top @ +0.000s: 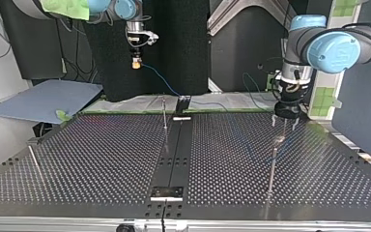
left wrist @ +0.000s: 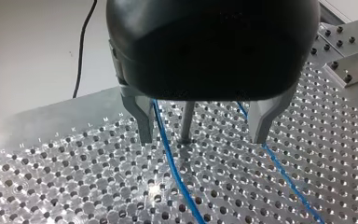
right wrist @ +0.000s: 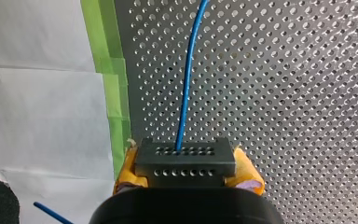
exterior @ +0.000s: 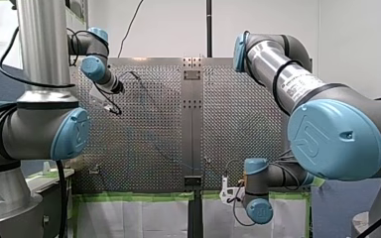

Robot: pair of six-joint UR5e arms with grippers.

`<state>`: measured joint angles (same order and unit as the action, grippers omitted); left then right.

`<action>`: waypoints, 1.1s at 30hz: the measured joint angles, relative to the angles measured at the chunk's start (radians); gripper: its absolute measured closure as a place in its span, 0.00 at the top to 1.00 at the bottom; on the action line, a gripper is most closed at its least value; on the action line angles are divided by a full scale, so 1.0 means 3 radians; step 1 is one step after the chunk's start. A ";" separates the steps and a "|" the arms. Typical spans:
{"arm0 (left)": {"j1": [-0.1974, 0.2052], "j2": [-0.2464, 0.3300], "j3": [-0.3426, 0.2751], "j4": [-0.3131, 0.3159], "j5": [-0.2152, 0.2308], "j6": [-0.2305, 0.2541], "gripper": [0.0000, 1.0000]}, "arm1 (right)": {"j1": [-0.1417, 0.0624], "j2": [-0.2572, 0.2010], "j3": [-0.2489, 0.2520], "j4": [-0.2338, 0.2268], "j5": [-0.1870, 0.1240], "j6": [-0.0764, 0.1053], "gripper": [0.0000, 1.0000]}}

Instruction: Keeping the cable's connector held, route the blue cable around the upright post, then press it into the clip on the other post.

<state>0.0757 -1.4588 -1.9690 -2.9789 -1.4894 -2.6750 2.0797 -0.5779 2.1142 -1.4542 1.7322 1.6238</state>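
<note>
My right gripper point(right wrist: 186, 175), with yellow pads, is shut on the black connector point(right wrist: 185, 161). It hangs off the table's edge at the top view's upper left point(top: 135, 63). The blue cable point(right wrist: 189, 74) leaves the connector and runs out over the perforated table. My left gripper point(left wrist: 202, 140) stands open, its metal fingers straddling a thin upright post point(left wrist: 186, 122). One run of the cable point(left wrist: 168, 149) passes between the fingers beside the post, and a second run lies under one fingertip's outer side. In the top view this gripper point(top: 285, 123) hovers above a post point(top: 272, 166).
Another thin post point(top: 164, 113) stands near the table's centre strip point(top: 174, 159), and a third point(top: 35, 162) is at the top view's left. Green tape point(right wrist: 112, 93) and white sheeting line the table edge by my right gripper.
</note>
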 joint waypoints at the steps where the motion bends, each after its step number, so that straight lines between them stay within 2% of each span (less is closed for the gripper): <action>1: 0.0002 0.0000 0.0000 0.0011 -0.0003 0.0007 0.98 | 0.0000 0.0000 -0.0001 -0.0001 -0.0001 0.0001 0.00; 9: 0.0029 -0.0006 -0.0003 0.0104 -0.0007 0.0032 0.98 | -0.0001 0.0000 -0.0024 -0.0001 -0.0038 0.0007 0.00; 20: 0.0029 -0.0004 -0.0001 0.0125 -0.0034 0.0173 0.98 | 0.0001 0.0000 -0.0036 -0.0008 -0.0078 0.0013 0.00; 33: -0.0014 0.0130 -0.0002 0.0033 -0.0257 0.0542 0.98 | 0.0024 0.0000 -0.0051 -0.0027 -0.0145 0.0014 0.00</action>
<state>0.0715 -1.4199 -1.9695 -2.9691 -1.5665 -2.5124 2.0868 -0.5778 2.0990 -1.4622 1.6887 1.6279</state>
